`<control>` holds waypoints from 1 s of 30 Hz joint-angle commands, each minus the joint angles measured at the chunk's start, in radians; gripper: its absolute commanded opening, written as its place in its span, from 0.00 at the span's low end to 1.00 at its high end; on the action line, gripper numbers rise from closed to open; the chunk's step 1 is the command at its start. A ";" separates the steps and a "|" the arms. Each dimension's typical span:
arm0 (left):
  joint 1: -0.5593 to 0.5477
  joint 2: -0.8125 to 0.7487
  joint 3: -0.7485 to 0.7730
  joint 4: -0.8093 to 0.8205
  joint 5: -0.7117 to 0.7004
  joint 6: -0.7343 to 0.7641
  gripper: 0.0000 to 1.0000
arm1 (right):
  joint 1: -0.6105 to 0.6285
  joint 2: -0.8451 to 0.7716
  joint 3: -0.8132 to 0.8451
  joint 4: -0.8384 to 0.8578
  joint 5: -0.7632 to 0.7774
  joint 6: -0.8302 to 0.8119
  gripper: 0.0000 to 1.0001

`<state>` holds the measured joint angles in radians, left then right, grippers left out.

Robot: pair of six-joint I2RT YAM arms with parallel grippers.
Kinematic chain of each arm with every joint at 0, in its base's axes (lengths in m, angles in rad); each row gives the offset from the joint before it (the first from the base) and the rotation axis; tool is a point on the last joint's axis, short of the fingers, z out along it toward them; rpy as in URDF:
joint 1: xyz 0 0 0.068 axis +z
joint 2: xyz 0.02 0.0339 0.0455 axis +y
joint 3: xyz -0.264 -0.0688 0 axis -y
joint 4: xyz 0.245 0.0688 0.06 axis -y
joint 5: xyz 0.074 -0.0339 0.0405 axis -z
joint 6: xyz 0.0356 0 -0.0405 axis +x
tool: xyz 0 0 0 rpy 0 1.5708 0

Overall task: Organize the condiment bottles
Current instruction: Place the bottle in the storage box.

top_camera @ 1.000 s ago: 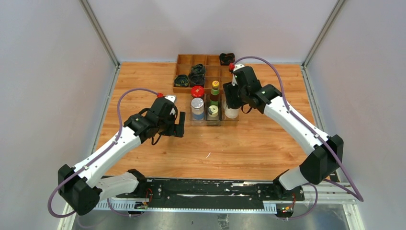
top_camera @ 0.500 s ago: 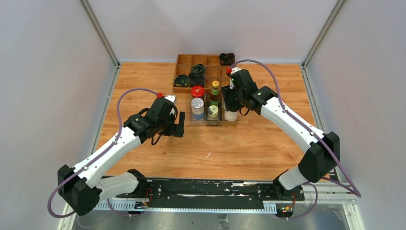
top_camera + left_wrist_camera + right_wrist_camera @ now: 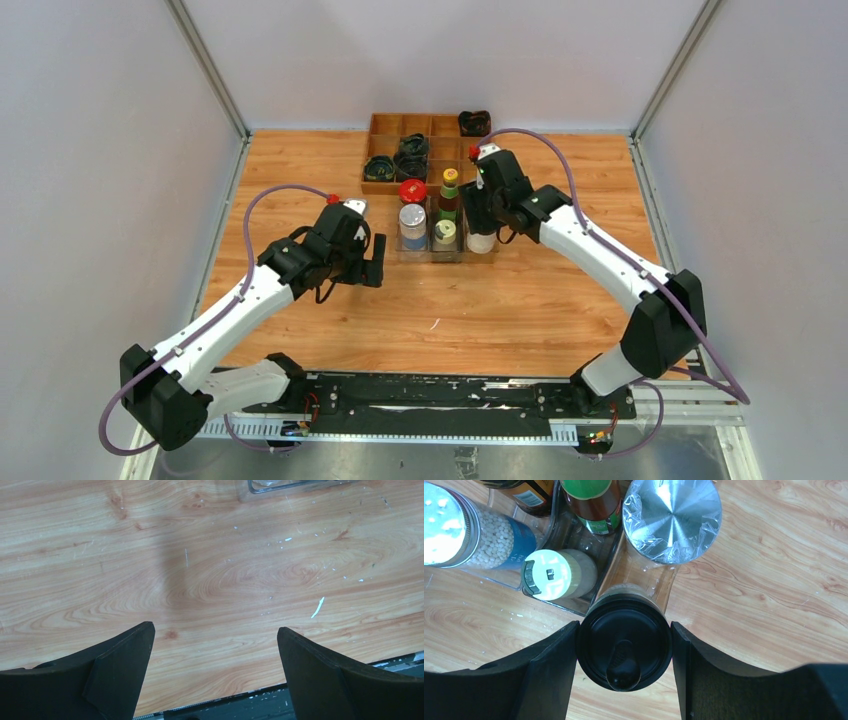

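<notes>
My right gripper (image 3: 624,628) is shut on a black-capped bottle (image 3: 624,647), fingers pressed to both sides of the cap. This bottle (image 3: 482,240) is at the right front corner of the clear tray (image 3: 566,607); whether it rests there I cannot tell. Behind it is a silver-lidded jar (image 3: 671,517). The tray also holds a pale-yellow-capped jar (image 3: 549,574), a silver-lidded jar of white beads (image 3: 444,525) and a yellow-capped bottle (image 3: 586,490). A red-capped jar (image 3: 413,190) stands at the tray's back left. Left of the tray, my left gripper (image 3: 215,630) is open over bare wood.
A wooden divided box (image 3: 385,125) with dark coiled bundles (image 3: 410,150) sits just behind the tray. The table's front edge (image 3: 225,700) lies below the left fingers. Grey walls close in the table on three sides.
The right arm has moved slightly down, carrying the black-capped bottle. The left arm has not moved.
</notes>
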<state>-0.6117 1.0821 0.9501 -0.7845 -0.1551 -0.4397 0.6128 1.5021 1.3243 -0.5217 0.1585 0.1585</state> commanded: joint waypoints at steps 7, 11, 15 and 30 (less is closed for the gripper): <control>0.006 -0.002 0.006 -0.009 -0.014 0.015 1.00 | 0.014 0.026 -0.001 0.065 0.040 -0.035 0.52; 0.007 -0.003 0.002 -0.009 -0.013 0.014 1.00 | 0.014 0.035 -0.002 0.066 0.050 -0.041 0.52; 0.006 -0.004 0.001 -0.009 -0.014 0.013 1.00 | 0.014 0.040 -0.006 0.073 0.052 -0.046 0.52; 0.006 -0.008 -0.005 -0.009 -0.017 0.013 1.00 | 0.014 0.077 0.018 0.088 0.049 -0.060 0.52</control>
<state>-0.6117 1.0821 0.9501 -0.7879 -0.1616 -0.4374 0.6132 1.5574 1.3251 -0.4316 0.1860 0.1177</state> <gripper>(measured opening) 0.999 0.669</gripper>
